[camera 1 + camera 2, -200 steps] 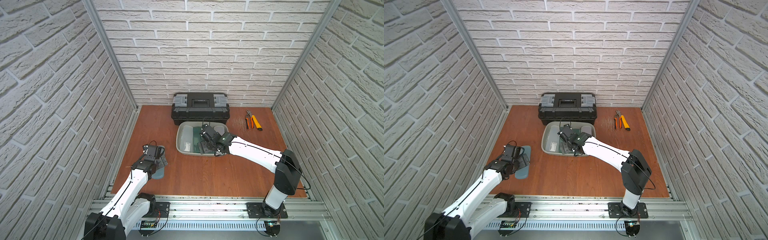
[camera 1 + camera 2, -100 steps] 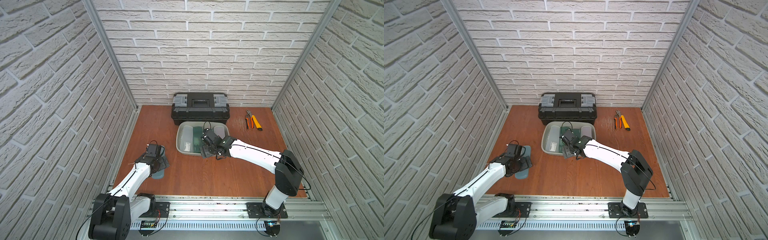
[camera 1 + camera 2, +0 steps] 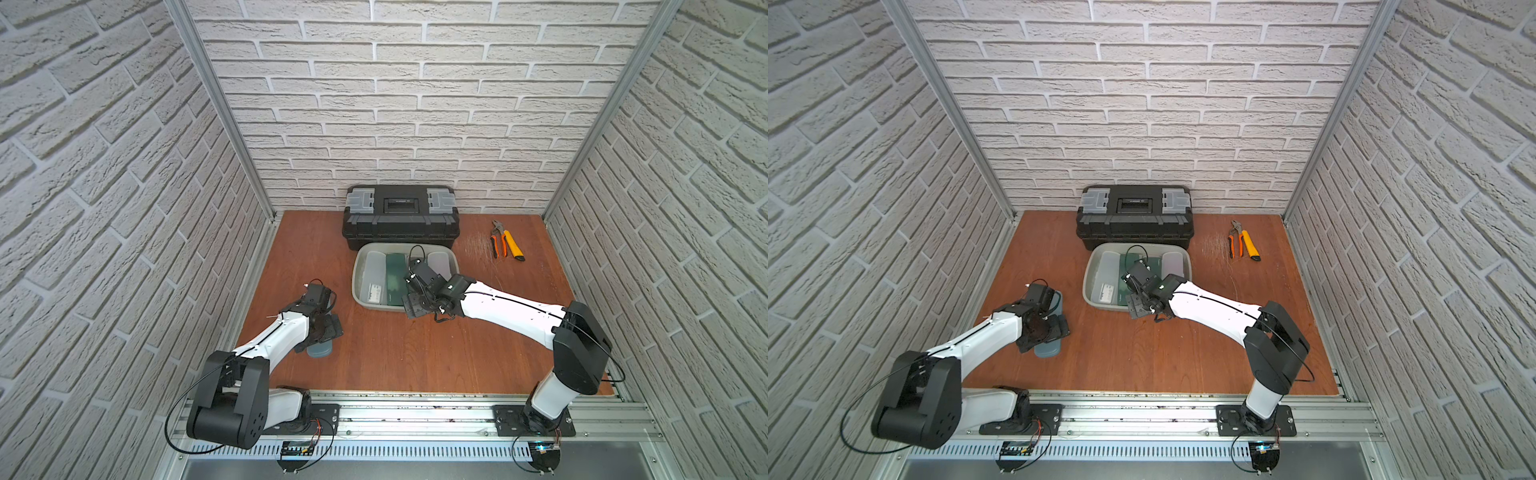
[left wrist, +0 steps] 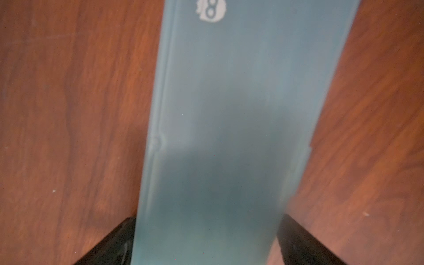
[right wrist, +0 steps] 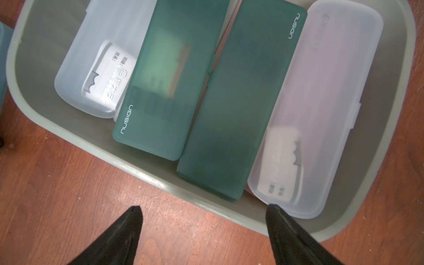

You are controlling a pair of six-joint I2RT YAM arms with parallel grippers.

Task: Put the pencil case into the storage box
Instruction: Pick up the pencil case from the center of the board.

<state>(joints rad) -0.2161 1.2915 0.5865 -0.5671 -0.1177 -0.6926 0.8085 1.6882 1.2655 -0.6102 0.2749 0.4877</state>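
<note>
In the last second your left arm has folded back at the elbow and brought the left gripper (image 4: pixel 207 218) low over the blue pencil case (image 4: pixel 229 103). Meanwhile the right gripper (image 5: pixel 204 207) has sunk a little over the storage box (image 5: pixel 32 68) and now hangs over its near rim, jaws spread with nothing between them. I take that to mean the right side's delivery is finished and the work has passed to your left arm, which is at the start of a grasp.

The box already holds two green cases (image 5: pixel 165 91) and two clear cases (image 5: pixel 321 103) lying side by side, so room for another looks tight. The pencil case lies flat on the counter (image 3: pixel 395 353), well apart from the box, on the left arm's side. It runs lengthwise between the left jaws, one finger beside each long edge, near one end of the case rather than its middle. The jaws stand wide, but you cannot tell from these views whether they already pinch it. The case does not look lifted yet.
</note>
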